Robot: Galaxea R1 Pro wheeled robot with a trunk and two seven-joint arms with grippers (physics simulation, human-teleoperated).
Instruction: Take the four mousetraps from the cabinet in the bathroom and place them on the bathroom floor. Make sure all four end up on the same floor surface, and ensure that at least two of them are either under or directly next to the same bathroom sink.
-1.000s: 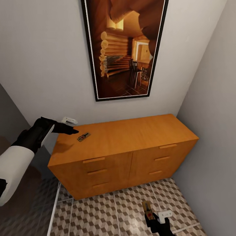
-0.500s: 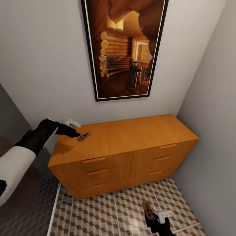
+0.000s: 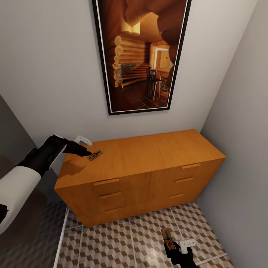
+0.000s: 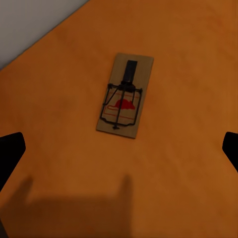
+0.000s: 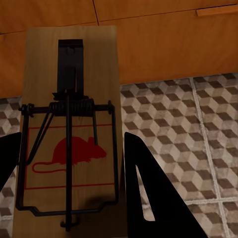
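The left pincer [image 3: 86, 147] hangs over the back left corner of the cabinet [image 3: 149, 156] top, its two fingers spread wide apart and gripping nothing; in the left wrist view the dark fingertips [image 4: 11, 151] sit at opposite sides, with one mousetrap [image 4: 125, 95] lying flat on the orange wood between and beyond them, untouched (its wire frame and red mouse mark face up). In the head view that mousetrap sits near the cabinet top's left end, just beside the fingertips, closer to the back edge than to the front. The right pincer [image 3: 175, 248] is low in front of the cabinet's right drawers, above the bathroom floor [image 3: 119, 242], closed on a second mousetrap [image 5: 69, 129]. In the right wrist view its black fingers [image 5: 148, 193] clamp the board's long sides, with the cube-patterned tiles below.
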